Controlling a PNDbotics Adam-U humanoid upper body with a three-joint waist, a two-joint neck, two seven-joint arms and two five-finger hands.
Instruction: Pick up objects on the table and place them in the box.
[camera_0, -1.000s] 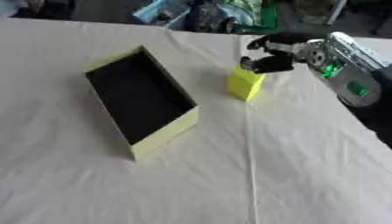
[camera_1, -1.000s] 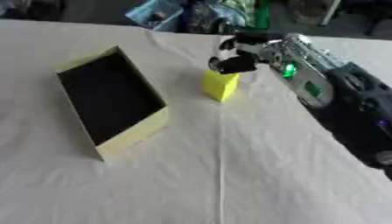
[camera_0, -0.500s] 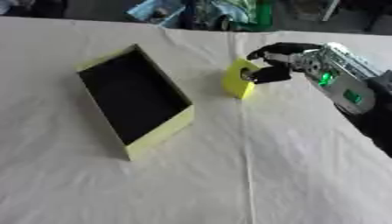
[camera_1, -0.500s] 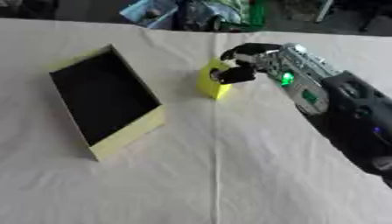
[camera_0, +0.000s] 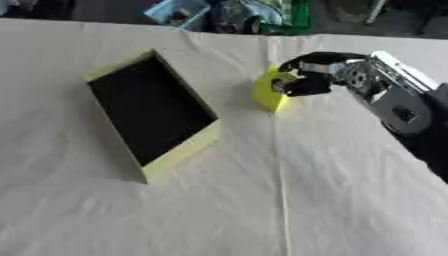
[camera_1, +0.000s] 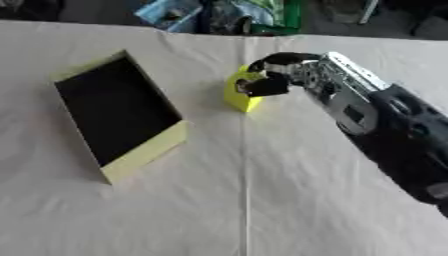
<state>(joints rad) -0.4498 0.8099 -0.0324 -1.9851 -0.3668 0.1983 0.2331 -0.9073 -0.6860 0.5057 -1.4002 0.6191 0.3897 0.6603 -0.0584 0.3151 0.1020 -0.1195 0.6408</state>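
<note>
Box (camera_0: 149, 112) sits open toward the table's (camera_0: 262, 210) left side, black inside, mouth up, so ready for a drop-in. Just right of it, nearer the far edge, the yellow block (camera_0: 270, 92) stands on the cloth, tilted a bit. Right hand (camera_0: 308, 80) comes in from the right edge w/ fingers open at the block — not pinching it yet, prob. about to. Left hand not visible.

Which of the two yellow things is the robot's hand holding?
Neither yet; the hand is only at the small yellow block, right of the box. The right hand has its fingers open at it. The other, the big open box with the black inside, lies untouched further left.
</note>
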